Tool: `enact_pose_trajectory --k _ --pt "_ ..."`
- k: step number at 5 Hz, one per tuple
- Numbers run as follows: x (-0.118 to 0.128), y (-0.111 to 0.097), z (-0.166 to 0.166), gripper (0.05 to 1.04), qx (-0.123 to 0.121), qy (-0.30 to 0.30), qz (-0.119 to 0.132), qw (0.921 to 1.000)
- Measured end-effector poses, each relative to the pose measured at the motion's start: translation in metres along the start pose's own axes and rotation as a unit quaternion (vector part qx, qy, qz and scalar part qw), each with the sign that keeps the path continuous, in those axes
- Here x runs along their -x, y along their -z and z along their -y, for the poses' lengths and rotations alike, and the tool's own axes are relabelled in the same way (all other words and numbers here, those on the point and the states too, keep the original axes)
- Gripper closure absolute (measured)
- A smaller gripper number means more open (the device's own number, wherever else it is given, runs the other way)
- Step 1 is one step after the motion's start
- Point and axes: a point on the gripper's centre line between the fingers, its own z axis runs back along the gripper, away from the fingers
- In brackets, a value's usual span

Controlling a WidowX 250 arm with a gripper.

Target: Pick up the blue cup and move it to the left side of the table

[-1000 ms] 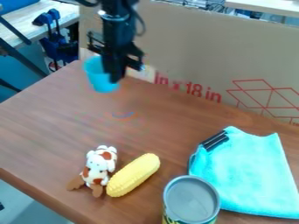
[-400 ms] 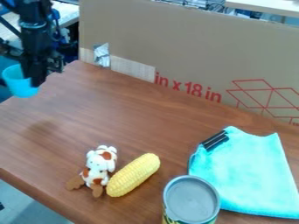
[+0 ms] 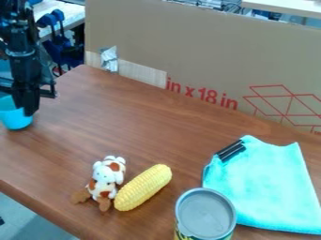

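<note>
Blue cup (image 3: 14, 119) in gripper (image 3: 28, 110), far left.
Jaws clamped on cup's right side, by bench (image 3: 119, 122) edge; rightward: plush cow (image 3: 105, 177), yellow corn (image 3: 143, 187) just beside it, upright can (image 3: 205, 214), turquoise cloth (image 3: 266, 185).

My blue cup (image 3: 15, 118) is cut off by the left edge and partly hidden behind my claw (image 3: 27, 110); the bottom edge crops the can (image 3: 205, 216), the right edge the worktop (image 3: 119, 124).
</note>
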Motion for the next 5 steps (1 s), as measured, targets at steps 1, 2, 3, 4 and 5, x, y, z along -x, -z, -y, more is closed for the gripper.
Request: enact_pose_trajectory --k 1,2,3,4,5 --pt "-0.007 0.003 0.012 0.959 0.012 0.011 0.003 0.9999" --pt "-0.001 0.006 0.018 0.753 0.018 0.017 -0.014 0.9996" --pt "0.019 -0.027 0.014 0.451 0.015 -0.010 0.031 0.9994" --pt "0.036 -0.087 0.007 0.148 -0.011 -0.032 0.101 0.9943" --pt "0.044 -0.101 0.011 0.072 -0.029 -0.023 0.083 0.9959"
